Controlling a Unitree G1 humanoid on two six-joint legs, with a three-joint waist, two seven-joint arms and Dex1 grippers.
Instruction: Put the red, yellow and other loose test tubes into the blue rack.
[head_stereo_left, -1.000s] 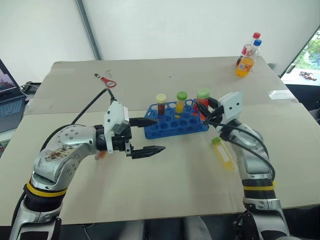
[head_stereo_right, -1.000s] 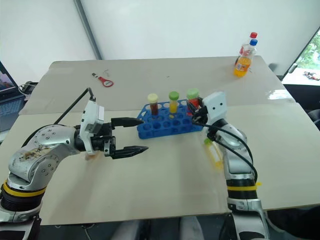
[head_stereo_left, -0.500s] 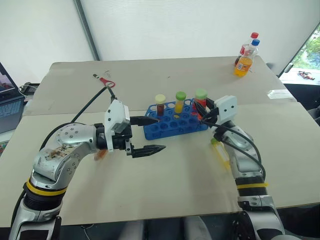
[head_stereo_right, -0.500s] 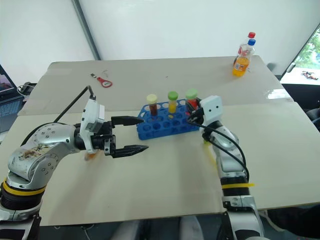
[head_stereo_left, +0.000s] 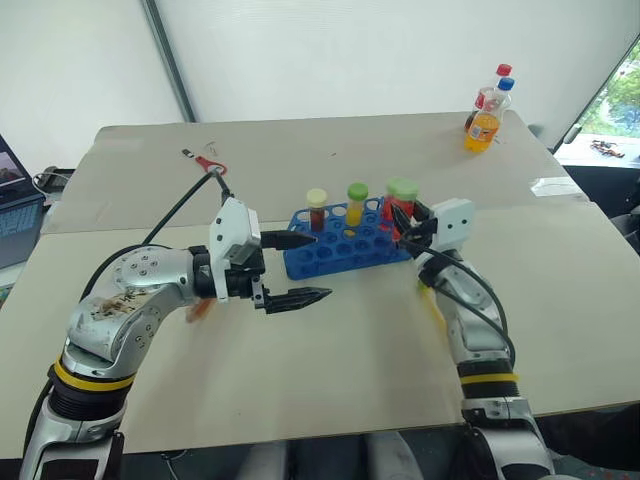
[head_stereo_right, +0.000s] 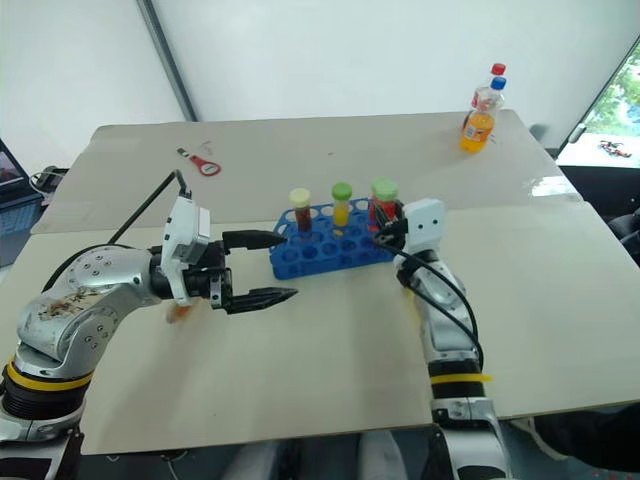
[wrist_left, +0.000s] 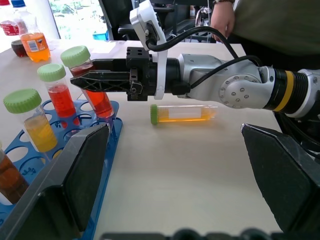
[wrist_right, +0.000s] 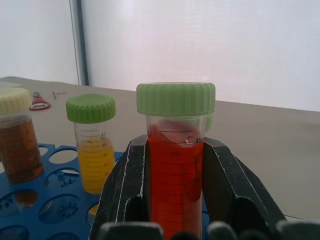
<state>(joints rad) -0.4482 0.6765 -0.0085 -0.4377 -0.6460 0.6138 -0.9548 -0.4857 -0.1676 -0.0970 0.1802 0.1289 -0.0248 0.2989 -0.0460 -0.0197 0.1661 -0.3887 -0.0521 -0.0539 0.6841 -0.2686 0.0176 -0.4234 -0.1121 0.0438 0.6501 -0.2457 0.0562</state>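
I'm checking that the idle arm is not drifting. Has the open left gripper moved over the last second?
No. The left gripper still hovers open just left of the blue rack, its upper finger near the rack's left end as before.

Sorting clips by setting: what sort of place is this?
Probably a robot test area, not a real lab: a plain table under white tent-like sheeting, a blue rack of capped tubes, soft-drink bottles.

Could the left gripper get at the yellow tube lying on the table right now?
Probably not easily. The left gripper is open, but the lying yellow tube sits beyond the blue rack, beside the right gripper, which is shut on a red tube.
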